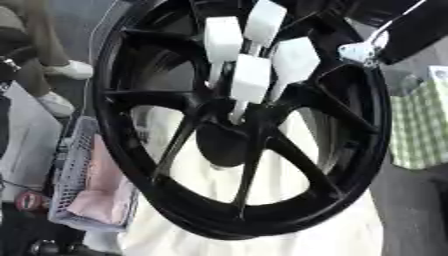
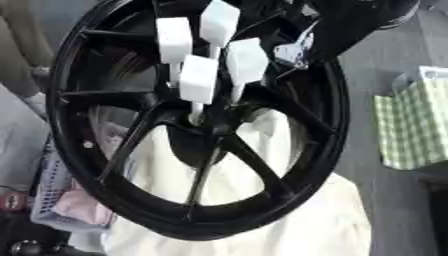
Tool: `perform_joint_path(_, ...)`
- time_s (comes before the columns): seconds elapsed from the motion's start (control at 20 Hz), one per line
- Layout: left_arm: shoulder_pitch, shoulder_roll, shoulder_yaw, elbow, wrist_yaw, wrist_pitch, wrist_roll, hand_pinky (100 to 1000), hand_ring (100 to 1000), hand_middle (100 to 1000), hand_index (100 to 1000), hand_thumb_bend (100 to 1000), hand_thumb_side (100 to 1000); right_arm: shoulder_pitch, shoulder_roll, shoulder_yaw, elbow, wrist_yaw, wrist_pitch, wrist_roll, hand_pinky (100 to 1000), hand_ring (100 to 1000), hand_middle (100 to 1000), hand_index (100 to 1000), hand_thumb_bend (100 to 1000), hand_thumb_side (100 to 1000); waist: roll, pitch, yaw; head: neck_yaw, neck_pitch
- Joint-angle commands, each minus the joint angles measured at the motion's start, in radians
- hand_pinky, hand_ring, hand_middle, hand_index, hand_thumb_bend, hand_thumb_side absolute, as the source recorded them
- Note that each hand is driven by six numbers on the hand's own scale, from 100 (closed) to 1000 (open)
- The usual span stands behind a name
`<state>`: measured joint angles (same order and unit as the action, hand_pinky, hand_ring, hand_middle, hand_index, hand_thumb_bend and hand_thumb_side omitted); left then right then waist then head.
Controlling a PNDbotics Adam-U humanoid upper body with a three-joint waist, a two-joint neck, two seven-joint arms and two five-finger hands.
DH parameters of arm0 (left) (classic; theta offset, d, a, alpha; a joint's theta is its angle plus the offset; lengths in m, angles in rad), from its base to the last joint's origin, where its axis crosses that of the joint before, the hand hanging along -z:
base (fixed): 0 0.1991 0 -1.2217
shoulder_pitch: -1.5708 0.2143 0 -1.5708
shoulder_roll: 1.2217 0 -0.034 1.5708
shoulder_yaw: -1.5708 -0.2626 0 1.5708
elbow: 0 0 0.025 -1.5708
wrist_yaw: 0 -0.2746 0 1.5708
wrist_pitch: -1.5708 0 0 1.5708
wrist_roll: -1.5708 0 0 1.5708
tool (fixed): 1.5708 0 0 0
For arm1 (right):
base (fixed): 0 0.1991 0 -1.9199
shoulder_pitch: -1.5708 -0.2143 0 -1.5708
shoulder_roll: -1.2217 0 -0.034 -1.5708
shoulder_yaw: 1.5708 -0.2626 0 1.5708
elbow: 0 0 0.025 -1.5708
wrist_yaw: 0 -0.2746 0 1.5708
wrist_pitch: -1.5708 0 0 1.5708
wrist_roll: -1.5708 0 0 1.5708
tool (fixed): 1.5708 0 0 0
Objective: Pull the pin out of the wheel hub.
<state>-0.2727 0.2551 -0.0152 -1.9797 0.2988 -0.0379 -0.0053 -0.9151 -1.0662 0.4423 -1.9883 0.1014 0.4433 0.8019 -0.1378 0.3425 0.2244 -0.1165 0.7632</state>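
A black spoked wheel hub (image 1: 354,150) fills both views, tilted towards me. Several white pins with block-shaped heads stand bunched at its upper middle. The nearest pin (image 1: 251,79) has its thin shaft set in a hole by the hub centre (image 1: 223,142). Others (image 1: 295,61) sit above and beside it. My right hand (image 2: 293,50) comes in from the upper right as a dark shape with a pale silver part over the rim, a little right of the pins and touching none that I can see. My left hand does not show.
A white cloth (image 1: 297,225) lies under the wheel. A grey plastic basket (image 1: 74,150) holding pink cloth stands at the lower left. A green checked bag (image 2: 411,120) stands at the right. A person's shoes (image 1: 70,69) show at the upper left.
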Motion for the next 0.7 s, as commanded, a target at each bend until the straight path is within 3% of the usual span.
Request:
perform_joint_path(0.05,-0.012,0.003,-0.004,-0.020,0.001,0.000,-0.006,808,743,623,802,100,728,-0.015,-0.015,-0.009,-0.012,-0.011,0.117,0.105,798,888,847,897,100,364,0.006,-0.021,0.001,-0.001,0.000)
perform_joint_path(0.7,-0.017,-0.001,-0.006,-0.020,0.003,0.002,-0.013,809,744,624,801,100,729,-0.007,-0.005,0.010,-0.012,-0.031,0.136,0.105,796,889,846,886,100,398,0.005,-0.015,0.008,-0.003,0.001)
